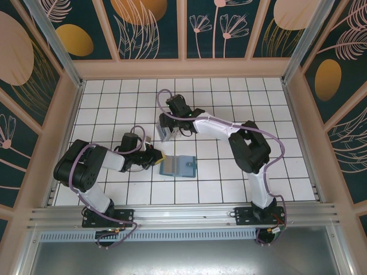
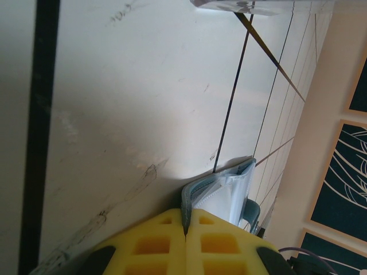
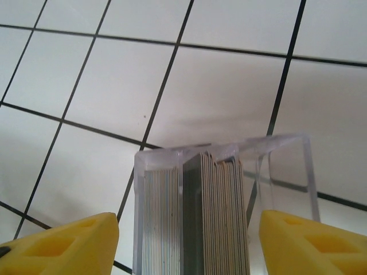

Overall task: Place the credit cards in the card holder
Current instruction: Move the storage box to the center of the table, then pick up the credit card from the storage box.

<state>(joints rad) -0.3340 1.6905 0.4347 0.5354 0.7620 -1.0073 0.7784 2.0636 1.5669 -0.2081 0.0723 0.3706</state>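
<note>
Sitting on white-tiled table [image 1: 241, 97] w/ floral walls [image 1: 152, 28]: card holder [image 1: 179, 166]

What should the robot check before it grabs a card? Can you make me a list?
1. Is the card holder held steady? Ok: the left gripper is shut on its edge.
2. Is the right gripper open? Ok: its fingers are apart.
3. Are the credit cards close? Ok: they stand in the clear box right by its fingers.
4. Is one card singled out? Not ok: they are packed together.
5. Is the card holder open enough? Cannot tell.
</note>
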